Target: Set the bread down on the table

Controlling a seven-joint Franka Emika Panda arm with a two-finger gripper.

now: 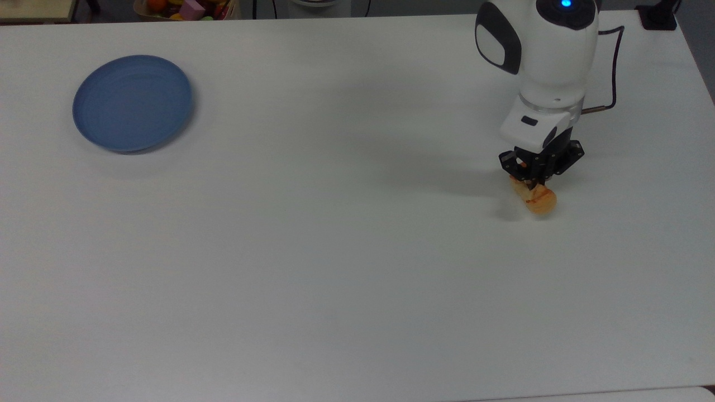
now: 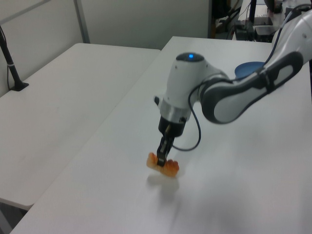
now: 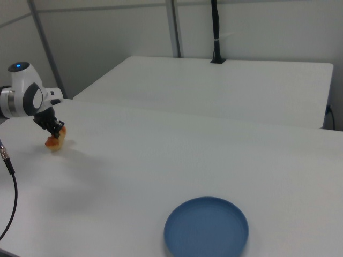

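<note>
The bread is a small golden-orange roll, held by my gripper with the fingers shut on its middle. It hangs just above, or barely on, the white table at the top view's right. In the left view the bread sits under the black fingers, with its shadow right below it. In the right view the bread and gripper are at the far left.
A round blue plate lies at the top view's far left, far from the gripper; it also shows as the plate in the right view. A second white table adjoins. A box of toys stands beyond the far edge.
</note>
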